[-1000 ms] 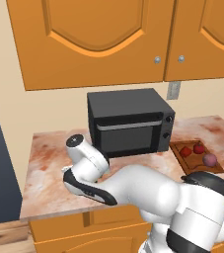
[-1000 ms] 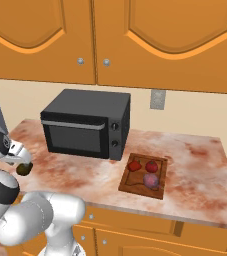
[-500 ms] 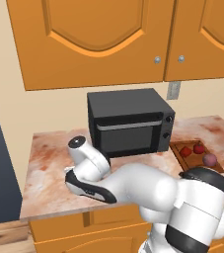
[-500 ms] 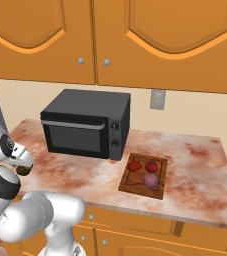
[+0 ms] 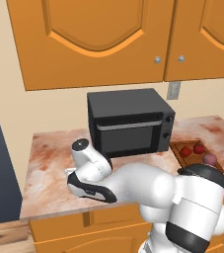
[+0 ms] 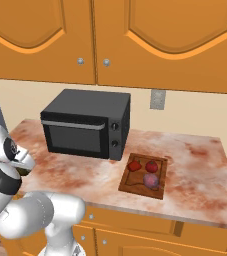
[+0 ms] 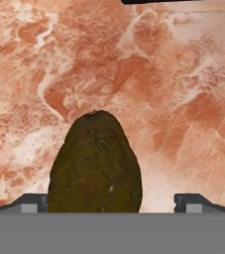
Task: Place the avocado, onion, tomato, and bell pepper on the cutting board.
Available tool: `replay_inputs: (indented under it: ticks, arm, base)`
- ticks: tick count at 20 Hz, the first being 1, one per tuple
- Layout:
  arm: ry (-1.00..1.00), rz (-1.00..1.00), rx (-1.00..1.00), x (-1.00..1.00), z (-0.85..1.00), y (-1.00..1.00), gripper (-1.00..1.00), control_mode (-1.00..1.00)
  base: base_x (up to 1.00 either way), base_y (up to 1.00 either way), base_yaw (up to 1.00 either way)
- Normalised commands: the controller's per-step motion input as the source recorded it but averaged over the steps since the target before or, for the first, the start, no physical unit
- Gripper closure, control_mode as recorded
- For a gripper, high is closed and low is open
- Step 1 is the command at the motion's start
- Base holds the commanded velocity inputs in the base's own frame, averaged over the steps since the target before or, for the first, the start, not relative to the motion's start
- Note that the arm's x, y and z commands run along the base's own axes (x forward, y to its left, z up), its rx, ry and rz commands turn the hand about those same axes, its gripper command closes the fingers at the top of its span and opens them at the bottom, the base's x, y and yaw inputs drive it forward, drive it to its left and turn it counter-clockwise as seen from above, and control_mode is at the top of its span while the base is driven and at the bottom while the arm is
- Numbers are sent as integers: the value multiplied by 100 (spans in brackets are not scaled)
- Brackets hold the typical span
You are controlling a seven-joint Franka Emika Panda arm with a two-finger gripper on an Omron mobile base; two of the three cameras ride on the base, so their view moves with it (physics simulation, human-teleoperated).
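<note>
The arm has dipped lower over the counter [image 7: 183, 74], spread gripper [image 7: 111, 201] straddling the avocado [image 7: 95, 166]: rough, firm, probably rolls, best pinched across its widest middle.

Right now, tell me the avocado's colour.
Dark olive-brown with a rough skin; the avocado shows best in the hand view.

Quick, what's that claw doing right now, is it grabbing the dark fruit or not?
Gripper: open, jaws wide on either side of the avocado, not closed on it.
</note>
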Motion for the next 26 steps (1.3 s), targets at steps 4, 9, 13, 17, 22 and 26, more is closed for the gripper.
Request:
replay_inputs:
  ticks: [4,9,13,17,22,26]
  arm:
    - [0,0,2,2,-25,3,-100,-100]
    - [0,0,3,0,-26,1,-100,-100]
    - [0,0,2,0,-33,3,100,-100]
    - [5,0,0,1,-22,3,100,-100]
    - [2,-1,-1,0,23,-19,100,-100]
    - [-1,-3,-3,0,44,-48,100,-100]
  base:
    - [0,0,0]
    - [0,0,0]
    - [0,0,0]
    - [0,0,0]
    - [0,0,0]
    - [0,0,0]
